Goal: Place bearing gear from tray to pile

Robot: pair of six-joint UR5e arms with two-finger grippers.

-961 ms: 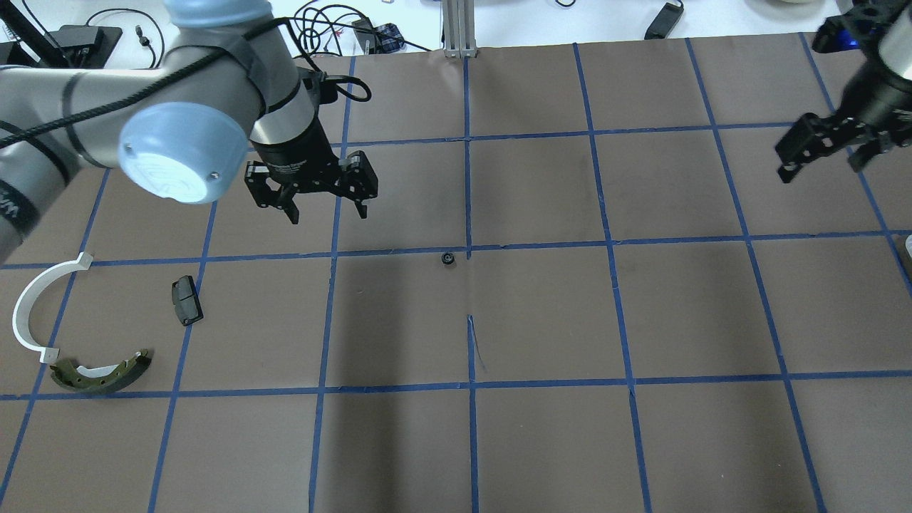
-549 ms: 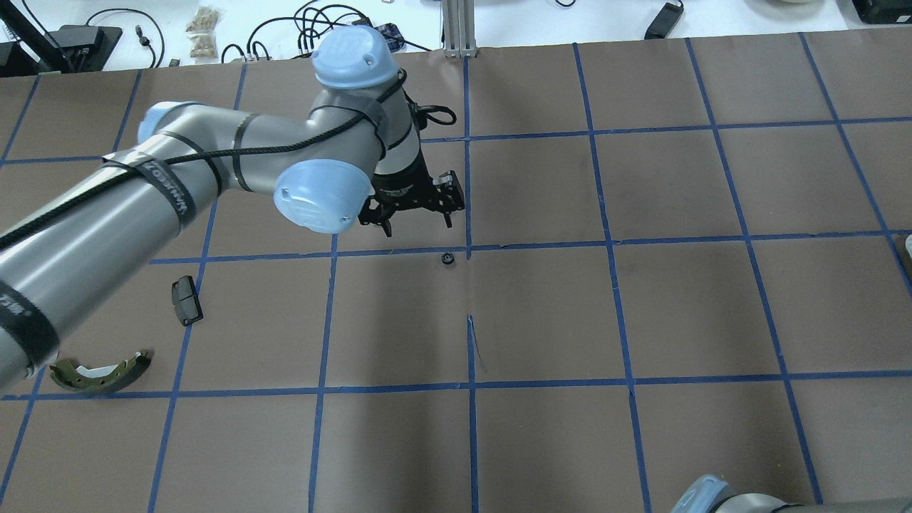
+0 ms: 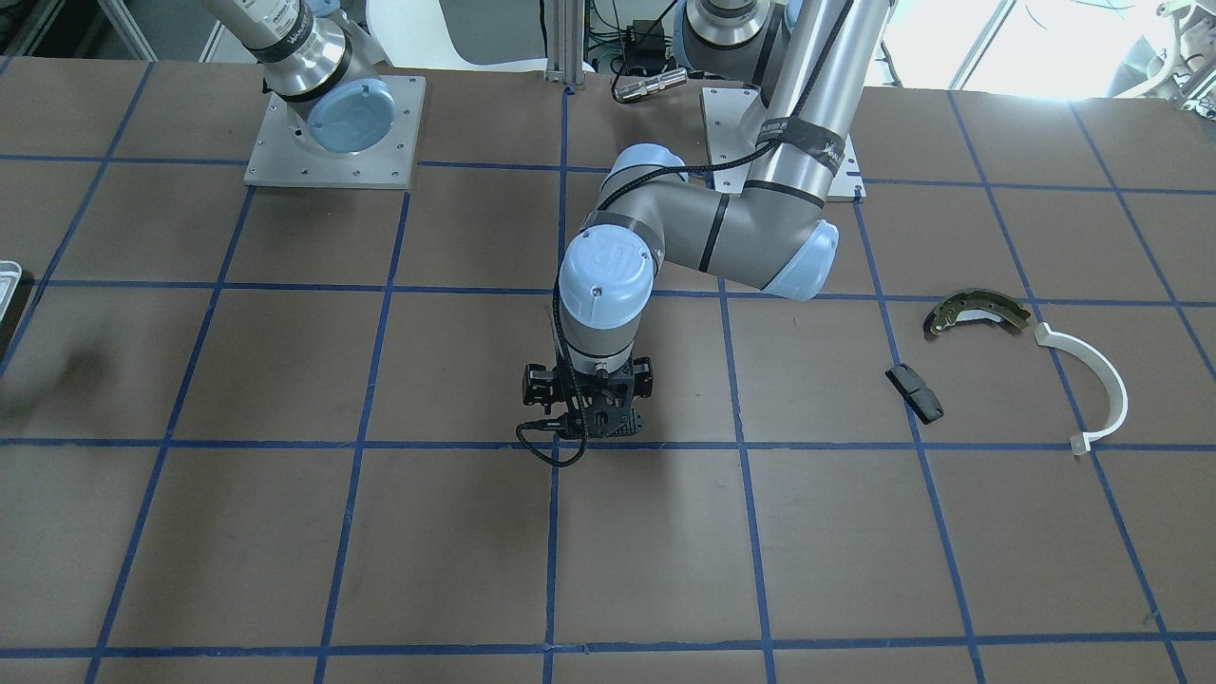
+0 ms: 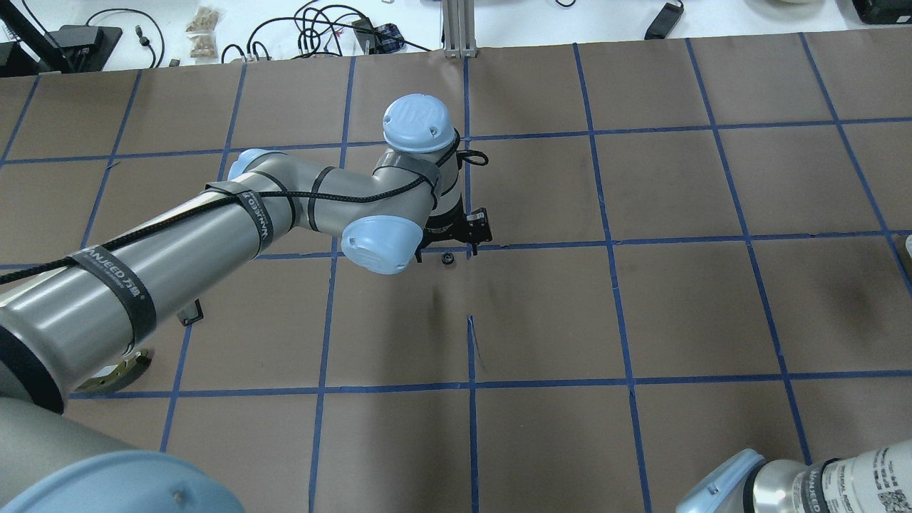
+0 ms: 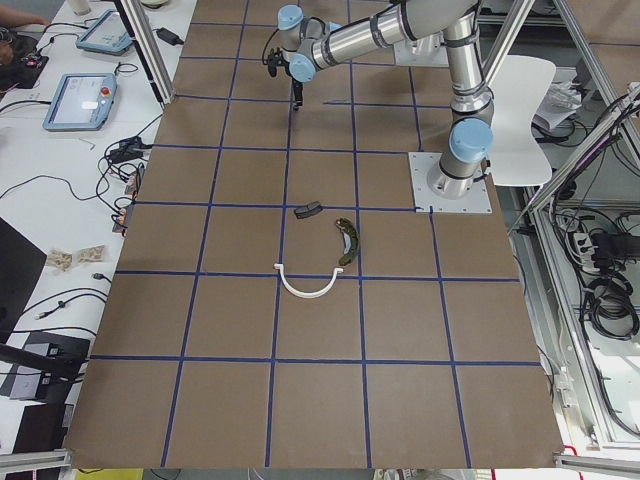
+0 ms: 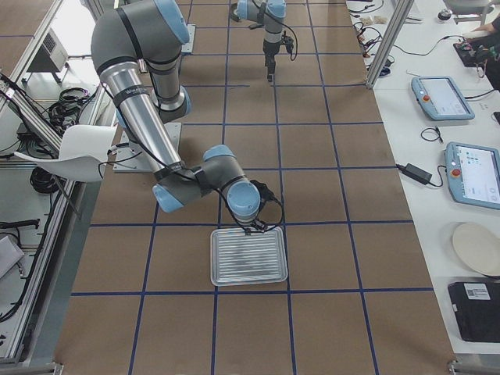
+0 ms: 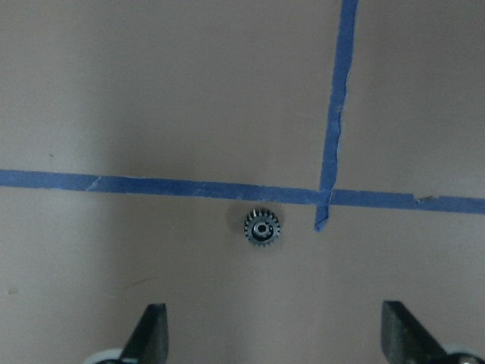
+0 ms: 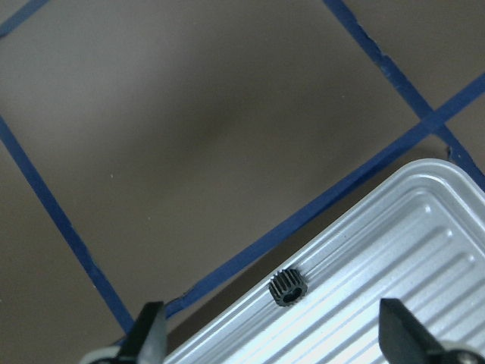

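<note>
A small black bearing gear (image 7: 261,227) lies on the brown table by a blue tape crossing (image 4: 447,257). My left gripper (image 7: 276,337) hangs just above it, open and empty, its fingers on either side (image 3: 594,418). A second black gear (image 8: 288,288) lies just inside the rim of the whitish ribbed tray (image 8: 394,250). My right gripper (image 8: 273,341) is open and empty above that tray corner (image 6: 254,226). The pile lies apart from both gears: an olive brake shoe (image 3: 978,309), a white arc (image 3: 1092,380) and a black pad (image 3: 915,392).
Blue tape lines grid the table. The left arm's long forearm (image 4: 178,242) crosses over the pile's side in the overhead view and hides most of it. The tray (image 6: 248,256) lies at the robot's right end of the table. Cables and tablets lie beyond the far edge.
My left arm has swung from the upper left towards the centre and come down over the gear on the table. My right gripper has left the overhead view's upper right.
</note>
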